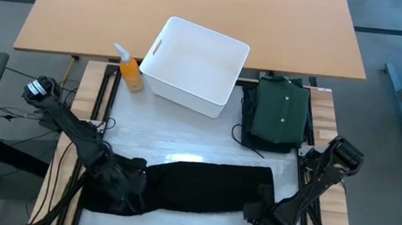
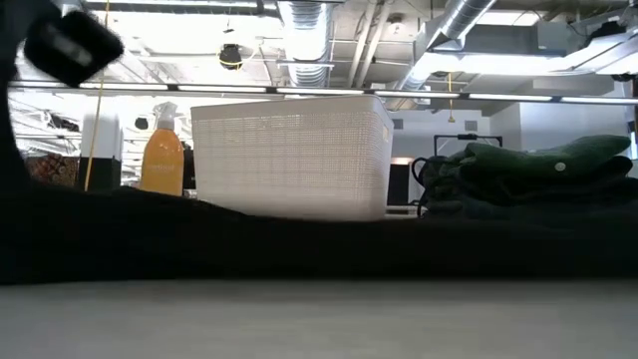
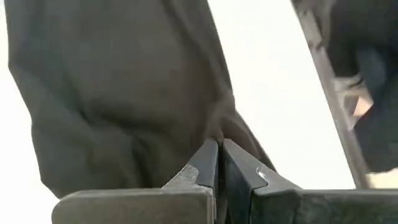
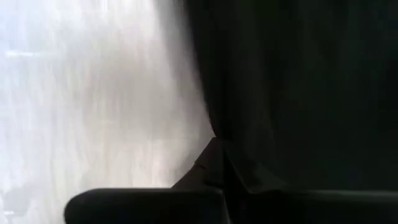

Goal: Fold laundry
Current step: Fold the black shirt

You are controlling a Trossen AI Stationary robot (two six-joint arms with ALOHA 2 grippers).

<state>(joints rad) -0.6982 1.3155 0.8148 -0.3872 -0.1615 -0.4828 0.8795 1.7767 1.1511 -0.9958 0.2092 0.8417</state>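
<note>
A long black garment (image 1: 192, 184), soft dark cloth, lies spread in a flat band across the near part of the pale table surface (image 1: 182, 137). The left gripper (image 1: 126, 188) sits at the garment's left end; its wrist view shows the two dark fingers pressed together with a pinch of cloth between the tips. The right gripper (image 1: 265, 216) sits at the garment's right near corner, its jaws closed on the fabric edge there.

Farther back on the right, a folded dark green buttoned shirt (image 1: 279, 111) rests on top of other dark folded clothing. Behind the garment's middle stands a white plastic bin with handle slots (image 1: 195, 66), and just left of it an orange spray bottle (image 1: 131, 72).

The risk from here looks like an uneven lift: if one pinch holds only a thin edge, that end could slip free and the cloth would sag or bunch. Pulling the ends apart too firmly could also drag the garment askew.
</note>
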